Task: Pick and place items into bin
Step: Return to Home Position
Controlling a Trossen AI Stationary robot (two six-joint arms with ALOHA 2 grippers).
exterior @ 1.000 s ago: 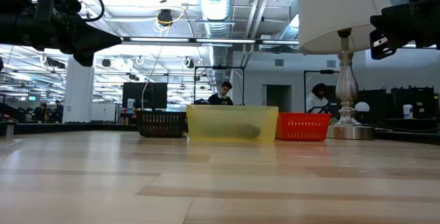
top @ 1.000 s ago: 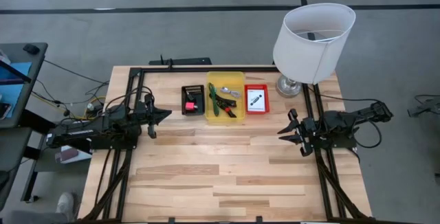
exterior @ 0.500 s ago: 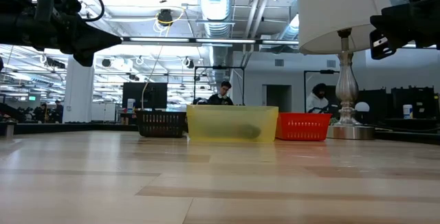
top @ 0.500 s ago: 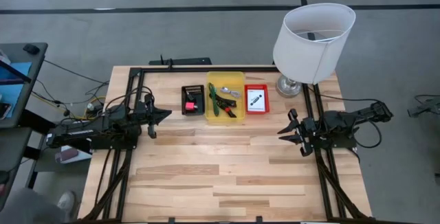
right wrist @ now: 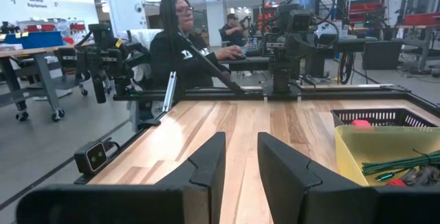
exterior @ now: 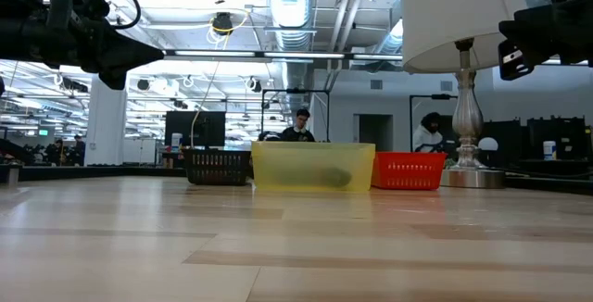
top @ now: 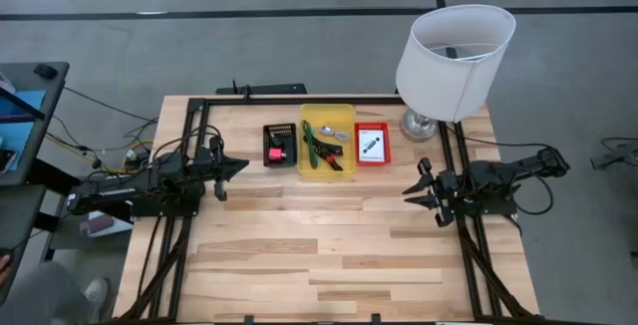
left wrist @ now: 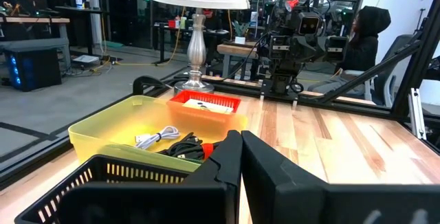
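Note:
Three bins stand in a row at the table's far middle. A black basket (top: 279, 144) holds a pink-red cube (top: 276, 152). A yellow bin (top: 326, 141) holds a bundled green cable (top: 315, 144), a red-and-black cable-like tool (top: 330, 157) and a small silver cable (left wrist: 155, 138). A red bin (top: 372, 144) holds a white card (top: 372, 145) with a black mark. My left gripper (top: 239, 165) hovers shut and level at the left, near the black basket. My right gripper (top: 411, 187) hovers at the right edge, open by a narrow gap (right wrist: 240, 152), with nothing between its fingers.
A white lamp (top: 454, 61) stands at the far right corner, its base (top: 419, 124) beside the red bin. A black frame (top: 299, 101) runs along the table's far and side edges. Bare wood (top: 319, 245) fills the middle and near half. A person (top: 40, 295) is off the near left corner.
Both arms have kept still. A person has come further into view off the table's near left corner.

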